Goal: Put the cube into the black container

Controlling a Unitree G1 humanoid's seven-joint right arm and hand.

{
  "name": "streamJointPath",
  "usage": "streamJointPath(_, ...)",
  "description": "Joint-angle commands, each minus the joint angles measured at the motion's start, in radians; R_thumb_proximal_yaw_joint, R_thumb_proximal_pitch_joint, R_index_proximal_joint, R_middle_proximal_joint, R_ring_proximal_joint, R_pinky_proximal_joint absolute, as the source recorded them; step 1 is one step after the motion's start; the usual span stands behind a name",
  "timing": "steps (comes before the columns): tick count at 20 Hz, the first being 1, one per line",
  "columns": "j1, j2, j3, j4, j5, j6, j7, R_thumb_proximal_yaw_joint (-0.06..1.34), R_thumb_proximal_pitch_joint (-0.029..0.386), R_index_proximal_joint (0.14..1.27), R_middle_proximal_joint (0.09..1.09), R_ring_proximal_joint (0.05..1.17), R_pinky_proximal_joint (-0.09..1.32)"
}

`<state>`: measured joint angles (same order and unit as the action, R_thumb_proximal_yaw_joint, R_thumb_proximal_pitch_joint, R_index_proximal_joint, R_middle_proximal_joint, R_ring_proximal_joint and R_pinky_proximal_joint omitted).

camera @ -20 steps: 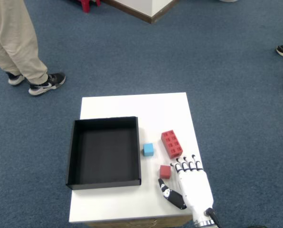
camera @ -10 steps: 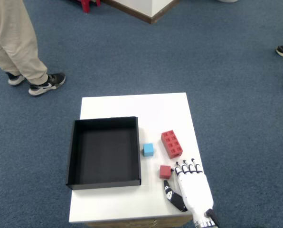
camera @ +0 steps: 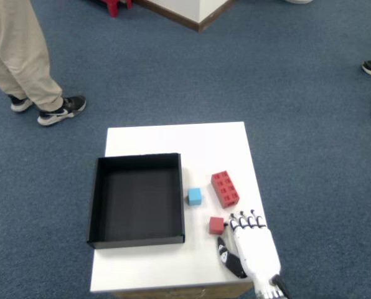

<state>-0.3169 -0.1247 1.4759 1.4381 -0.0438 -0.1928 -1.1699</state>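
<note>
Your robot hand (camera: 251, 245) had slid slightly back toward the desk's (camera: 173, 137) near edge since a second earlier, thumb apart from its fingers, holding nothing. You saw the small red cube (camera: 216, 225) sitting flat on the desk just left of the fingertips, unmoved, well outside the black container (camera: 95, 205). Beside it lay the blue cube (camera: 194, 197) and studded red brick (camera: 225, 188), both unchanged

My right hand (camera: 253, 250) shows a glossy white shell, black finger joints, dark thumb pad, and metallic wrist collar.
</note>
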Motion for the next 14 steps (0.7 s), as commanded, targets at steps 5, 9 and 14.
streamJointPath(5, -0.018, -0.009, -0.013, 0.005, 0.015, 0.017, 0.021, 0.55, 0.166, 0.53, 0.32, 0.28, 0.19)
streamJointPath(9, -0.020, -0.006, -0.004, -0.008, 0.015, 0.038, 0.022, 0.49, 0.150, 0.50, 0.30, 0.27, 0.18)
streamJointPath(14, -0.022, -0.003, 0.002, -0.033, 0.013, 0.054, -0.003, 0.45, 0.138, 0.47, 0.29, 0.26, 0.15)
